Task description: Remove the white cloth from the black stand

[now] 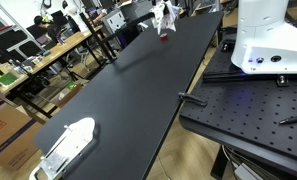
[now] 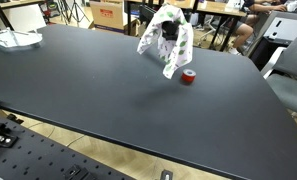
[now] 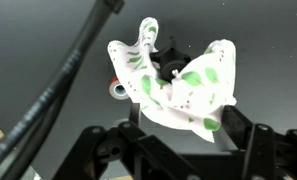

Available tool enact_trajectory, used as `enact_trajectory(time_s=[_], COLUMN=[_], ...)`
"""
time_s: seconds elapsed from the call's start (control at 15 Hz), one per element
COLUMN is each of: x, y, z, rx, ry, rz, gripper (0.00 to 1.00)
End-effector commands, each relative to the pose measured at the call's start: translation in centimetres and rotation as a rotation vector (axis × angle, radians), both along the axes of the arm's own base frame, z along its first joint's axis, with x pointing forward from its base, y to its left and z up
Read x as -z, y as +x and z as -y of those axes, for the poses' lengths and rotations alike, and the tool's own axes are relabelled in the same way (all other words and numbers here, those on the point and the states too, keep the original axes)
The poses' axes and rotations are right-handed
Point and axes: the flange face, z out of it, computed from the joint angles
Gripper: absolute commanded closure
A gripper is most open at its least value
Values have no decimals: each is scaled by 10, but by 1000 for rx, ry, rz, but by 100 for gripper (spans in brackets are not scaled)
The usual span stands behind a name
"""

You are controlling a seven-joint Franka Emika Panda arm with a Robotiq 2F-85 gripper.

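Note:
The white cloth with green spots (image 3: 183, 90) hangs over the black stand (image 3: 173, 68), which shows through a gap in its middle. Both exterior views show the cloth (image 1: 166, 15) (image 2: 166, 40) standing on the black table (image 2: 98, 90). In the wrist view my gripper (image 3: 188, 130) is close to the cloth. Its two black fingers are spread wide, one on each side of the cloth's lower tip. I cannot make out the gripper in the exterior views.
A small red roll (image 2: 189, 77) (image 3: 119, 90) lies on the table right beside the stand. A white object (image 1: 68, 145) (image 2: 13, 38) lies at a far table corner. A perforated board (image 1: 248, 110) and a white base (image 1: 268, 35) stand beside the table. A black cable (image 3: 58, 80) crosses the wrist view.

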Motion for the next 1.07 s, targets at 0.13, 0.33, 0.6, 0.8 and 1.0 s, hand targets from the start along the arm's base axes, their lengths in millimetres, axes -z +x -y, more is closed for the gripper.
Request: enact_trajectory(time_s=[0.13,0.33,0.6,0.8,1.0], x=[1,-1,-3,-4,-15], y=[10,10,8,6,3], z=[1,0,-4,-9,-19], rx=[-20,-22,-27,-26,-29], ry=[11,17,30,57,72], rz=[-3,-1,-2,-8,-2], gripper=[62,82,100,100,99])
